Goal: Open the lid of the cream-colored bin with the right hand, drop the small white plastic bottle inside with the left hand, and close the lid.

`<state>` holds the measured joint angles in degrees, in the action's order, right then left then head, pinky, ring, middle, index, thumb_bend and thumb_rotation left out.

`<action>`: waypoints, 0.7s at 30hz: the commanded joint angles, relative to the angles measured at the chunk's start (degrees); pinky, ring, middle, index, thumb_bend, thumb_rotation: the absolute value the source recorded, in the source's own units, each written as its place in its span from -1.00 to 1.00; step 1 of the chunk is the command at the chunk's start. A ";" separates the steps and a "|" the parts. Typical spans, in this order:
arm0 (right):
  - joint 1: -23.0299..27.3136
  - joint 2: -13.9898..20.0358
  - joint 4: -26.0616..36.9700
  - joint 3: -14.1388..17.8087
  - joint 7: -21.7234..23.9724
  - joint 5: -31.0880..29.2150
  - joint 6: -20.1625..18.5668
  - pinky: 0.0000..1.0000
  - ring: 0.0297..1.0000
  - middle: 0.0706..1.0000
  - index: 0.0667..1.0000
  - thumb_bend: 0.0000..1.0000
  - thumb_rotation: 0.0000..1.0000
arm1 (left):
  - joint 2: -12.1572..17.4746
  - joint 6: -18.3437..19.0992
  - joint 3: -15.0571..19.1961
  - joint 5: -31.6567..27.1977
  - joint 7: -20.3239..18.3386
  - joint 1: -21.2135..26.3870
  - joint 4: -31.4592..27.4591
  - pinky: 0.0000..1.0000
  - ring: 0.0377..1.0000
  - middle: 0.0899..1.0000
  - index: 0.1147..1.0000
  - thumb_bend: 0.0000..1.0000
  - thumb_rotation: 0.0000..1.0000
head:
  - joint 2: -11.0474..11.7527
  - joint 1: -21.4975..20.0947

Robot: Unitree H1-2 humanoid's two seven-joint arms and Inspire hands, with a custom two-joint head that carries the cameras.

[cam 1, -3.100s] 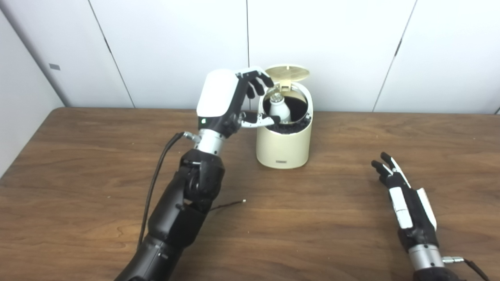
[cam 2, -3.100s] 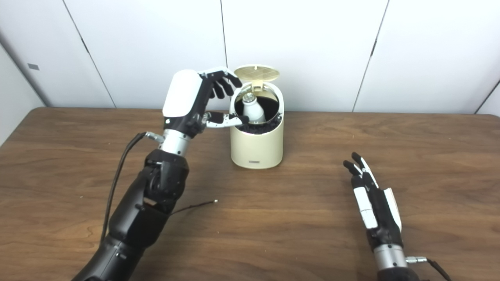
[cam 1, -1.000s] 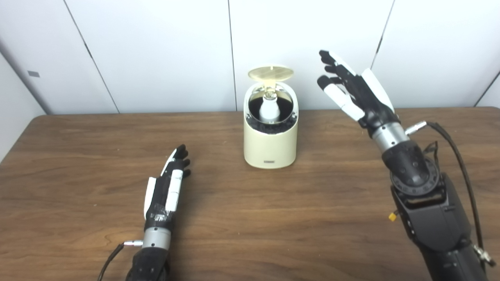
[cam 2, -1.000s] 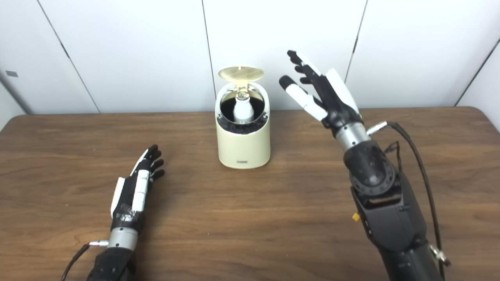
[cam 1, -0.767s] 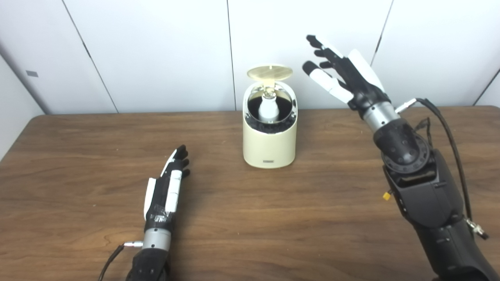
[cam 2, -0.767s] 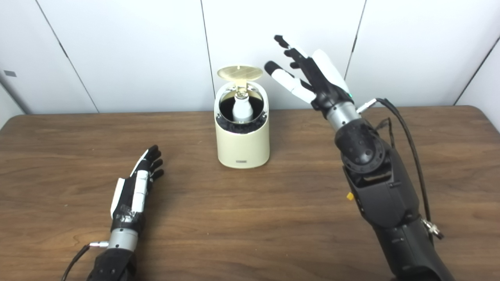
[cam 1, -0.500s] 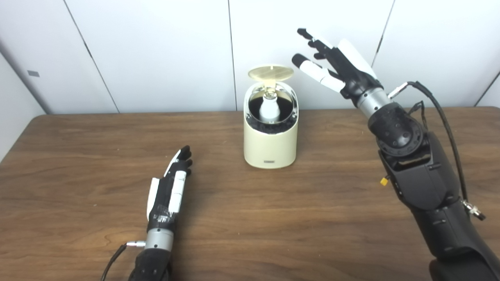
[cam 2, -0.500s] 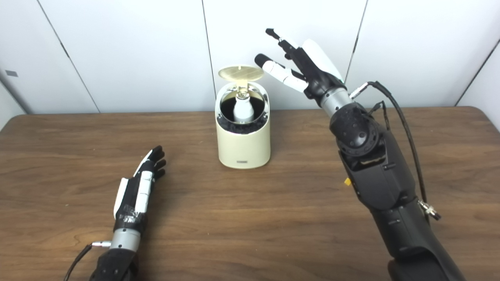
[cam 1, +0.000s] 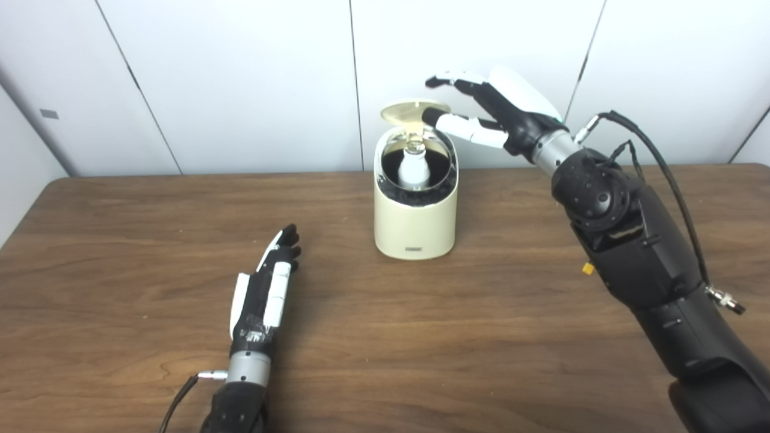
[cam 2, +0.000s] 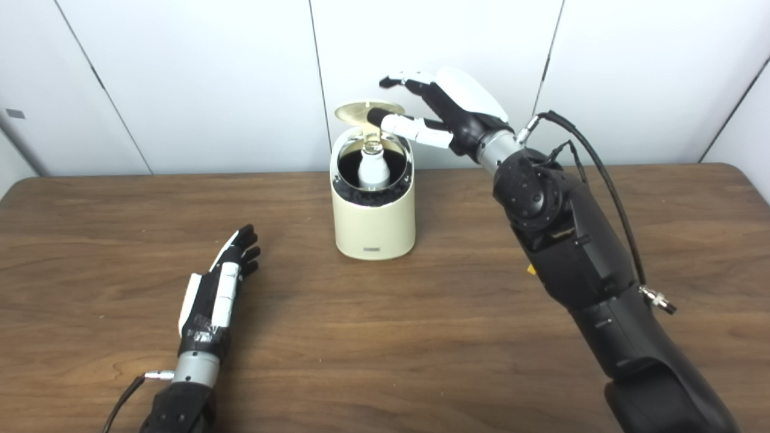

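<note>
The cream-colored bin [cam 1: 415, 216] stands on the wooden table near the back, its round lid [cam 1: 409, 112] tilted up and open. The small white plastic bottle [cam 1: 412, 169] stands inside the bin's dark opening. My right hand [cam 1: 493, 111] is open, raised beside and above the lid, its thumb tip in front of the lid's right part and the other fingers [cam 2: 402, 79] spread above it. My left hand [cam 1: 267, 288] is open and empty above the table, left of and in front of the bin.
The brown wooden table [cam 1: 421, 337] stretches across the view, with white wall panels [cam 1: 240, 78] close behind the bin. A black cable [cam 1: 668, 174] loops off my right forearm.
My right hand has moved left and up from low at the right until its thumb is in front of the open lid. My left hand has moved down and away from the bin.
</note>
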<state>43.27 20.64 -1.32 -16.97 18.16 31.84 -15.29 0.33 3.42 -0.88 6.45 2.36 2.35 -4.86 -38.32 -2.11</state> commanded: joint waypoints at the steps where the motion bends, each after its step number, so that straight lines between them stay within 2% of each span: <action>1: 2.98 0.86 1.93 0.42 -0.47 0.97 1.53 0.95 1.00 0.93 0.57 0.24 1.00 | -0.53 0.24 -1.29 0.85 -0.35 0.87 -0.57 0.76 0.83 0.83 0.84 0.28 1.00 | 0.01 -0.04; 13: 1.61 1.14 2.80 -0.07 1.16 1.74 1.05 0.99 1.00 1.00 0.51 0.32 1.00 | -0.93 -0.12 -1.76 1.75 0.10 1.15 -0.47 0.76 0.83 0.82 0.82 0.28 1.00 | 0.01 0.18; 21: 0.00 1.69 3.72 -0.08 1.86 2.17 1.47 0.89 1.00 1.00 0.52 0.29 1.00 | -0.77 0.19 -2.06 2.39 0.08 1.09 -0.38 0.76 0.84 0.84 0.84 0.28 1.00 | -0.18 0.44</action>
<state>41.87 21.27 0.31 -17.65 20.50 33.35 -15.34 0.01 3.43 -1.96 8.40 2.72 2.54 -4.85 -38.49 -1.67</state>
